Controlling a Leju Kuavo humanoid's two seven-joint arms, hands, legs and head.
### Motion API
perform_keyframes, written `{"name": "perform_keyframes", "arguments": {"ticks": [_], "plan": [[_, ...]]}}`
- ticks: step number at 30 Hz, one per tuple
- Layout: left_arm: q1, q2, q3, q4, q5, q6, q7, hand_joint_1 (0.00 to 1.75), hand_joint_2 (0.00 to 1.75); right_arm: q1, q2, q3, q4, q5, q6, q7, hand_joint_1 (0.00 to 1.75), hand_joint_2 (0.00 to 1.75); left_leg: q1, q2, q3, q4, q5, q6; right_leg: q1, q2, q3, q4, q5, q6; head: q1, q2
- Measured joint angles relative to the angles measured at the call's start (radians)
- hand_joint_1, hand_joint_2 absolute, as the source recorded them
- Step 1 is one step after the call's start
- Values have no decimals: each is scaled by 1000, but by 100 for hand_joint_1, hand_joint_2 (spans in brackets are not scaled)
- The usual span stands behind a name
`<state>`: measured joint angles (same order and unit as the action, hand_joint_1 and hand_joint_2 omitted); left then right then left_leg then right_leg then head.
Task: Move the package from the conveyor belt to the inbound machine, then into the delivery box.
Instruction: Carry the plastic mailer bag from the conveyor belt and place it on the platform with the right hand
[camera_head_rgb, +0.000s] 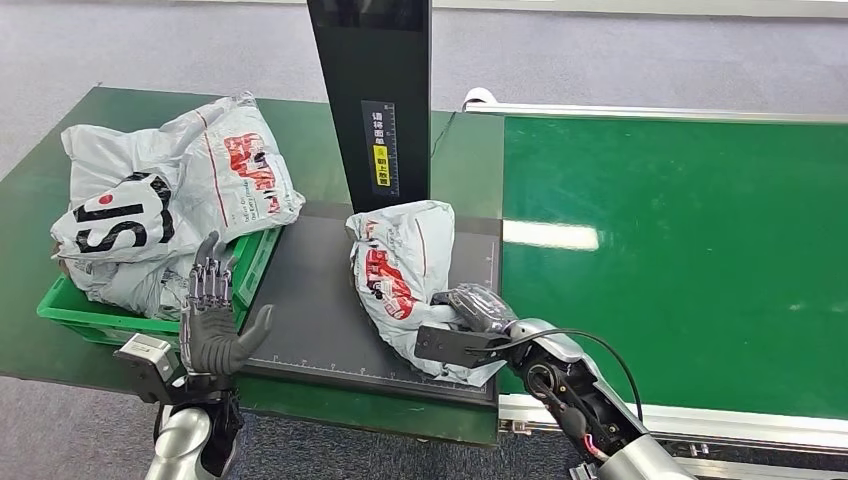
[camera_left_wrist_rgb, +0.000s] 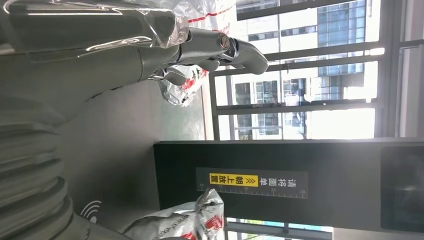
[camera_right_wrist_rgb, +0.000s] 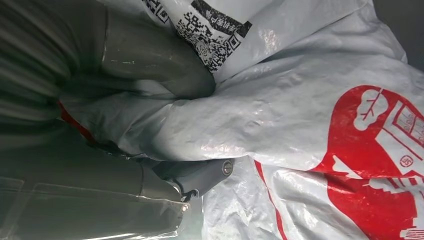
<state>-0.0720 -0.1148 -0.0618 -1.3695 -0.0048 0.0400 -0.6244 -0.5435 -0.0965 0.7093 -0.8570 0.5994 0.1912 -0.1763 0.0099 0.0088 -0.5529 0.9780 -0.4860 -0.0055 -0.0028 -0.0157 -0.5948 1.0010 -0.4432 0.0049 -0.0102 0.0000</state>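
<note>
- The package (camera_head_rgb: 400, 270), a grey-white plastic mailer bag with red print, lies on the dark scanning plate (camera_head_rgb: 310, 300) of the inbound machine, at the foot of the machine's black upright column (camera_head_rgb: 372, 95).
- The right hand (camera_head_rgb: 475, 308) grips the near end of this package: in the right wrist view the thick grey thumb (camera_right_wrist_rgb: 160, 62) presses into the plastic from one side and a darker finger (camera_right_wrist_rgb: 200, 175) closes from the other, with a fold of bag bunched between them.
- A QR-code label (camera_right_wrist_rgb: 212, 30) sits on the bag just beside the thumb, and the large red print (camera_right_wrist_rgb: 380, 155) spreads over the far part of the bag.
- The left hand (camera_head_rgb: 212, 320) stands upright at the near left corner of the plate, palm open, fingers apart and pointing up, holding nothing.
- In the left wrist view its fingers (camera_left_wrist_rgb: 220, 47) stretch out loosely in front of a window.
- Just behind the left hand is the green delivery box (camera_head_rgb: 90, 315), a plastic crate holding a heap of other mailer bags (camera_head_rgb: 170, 200), grey-white with red and black print.
- The green conveyor belt (camera_head_rgb: 680, 240) runs to the right of the plate, its near edge framed by a pale metal rail (camera_head_rgb: 740, 420).
- The yellow and black label (camera_head_rgb: 380, 150) on the column faces the plate.
</note>
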Motion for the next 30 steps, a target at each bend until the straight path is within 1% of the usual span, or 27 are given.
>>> {"name": "perform_keyframes", "arguments": {"ticks": [4, 7, 8, 9, 10, 11, 12, 13, 14, 21, 30], "plan": [[0, 0, 0, 0, 1, 5, 0, 0, 175, 9, 3, 6, 7, -40, -63, -57, 175, 175, 0, 1, 0, 0, 0, 0, 0, 0, 0, 0, 0, 0, 0, 0], [0, 0, 0, 0, 3, 5, -4, 0, 175, 27, 9, -2, -7, -76, -97, -116, 169, 175, 0, 1, 0, 0, 0, 0, 0, 0, 0, 0, 0, 0, 0, 0], [0, 0, 0, 0, 4, 5, -7, 0, 175, 32, 11, -8, -15, -88, -106, -136, 154, 175, 0, 1, 0, 0, 0, 0, 0, 0, 0, 0, 0, 0, 0, 0], [0, 0, 0, 0, 5, 5, -9, 0, 175, 36, 14, -14, -23, -98, -114, -154, 132, 175, 0, 1, 0, 0, 0, 0, 0, 0, 0, 0, 0, 0, 0, 0], [0, 0, 0, 0, 5, 5, -10, 0, 175, 38, 17, -20, -30, -108, -120, -169, 101, 175, 0, 1, 0, 0, 0, 0, 0, 0, 0, 0, 0, 0, 0, 0], [-1, 0, 0, 0, 6, 5, -12, 0, 175, 39, 20, -25, -36, -116, -125, -182, 59, 175, 0, 1, 0, 0, 0, 0, 0, 0, 0, 0, 0, 0, 0, 0], [-1, 0, 0, 0, 8, 5, -14, 0, 175, 39, 23, -31, -40, -124, -128, -191, 31, 175, 0, 1, 0, 0, 0, 0, 0, 0, 0, 0, 0, 0, 0, 0], [-1, 0, 0, 0, 10, 5, -15, 0, 175, 39, 27, -37, -44, -131, -130, -198, 12, 175, 0, 1, 0, 0, 0, 0, 0, 0, 0, 0, 0, 0, 0, 0], [-1, 0, 0, 0, 12, 6, -17, 0, 175, 39, 30, -42, -47, -138, -133, -202, 0, 175, 0, 1, 0, 0, 0, 0, 0, 0, 0, 0, 0, 0, 0, 0], [1, 3, 0, 0, 16, 6, -18, 0, 175, 38, 52, -76, -49, -169, -161, -176, 0, 175, 0, 1, 0, 0, 0, 0, 0, 0, 0, 0, 0, 0, 0, 0], [1, 6, 0, 0, 17, 6, -21, 0, 175, 37, 60, -91, -38, -182, -164, -173, 0, 175, 0, 1, 0, 0, 0, 0, 0, 0, 0, 0, 0, 0, 0, 0]]}}
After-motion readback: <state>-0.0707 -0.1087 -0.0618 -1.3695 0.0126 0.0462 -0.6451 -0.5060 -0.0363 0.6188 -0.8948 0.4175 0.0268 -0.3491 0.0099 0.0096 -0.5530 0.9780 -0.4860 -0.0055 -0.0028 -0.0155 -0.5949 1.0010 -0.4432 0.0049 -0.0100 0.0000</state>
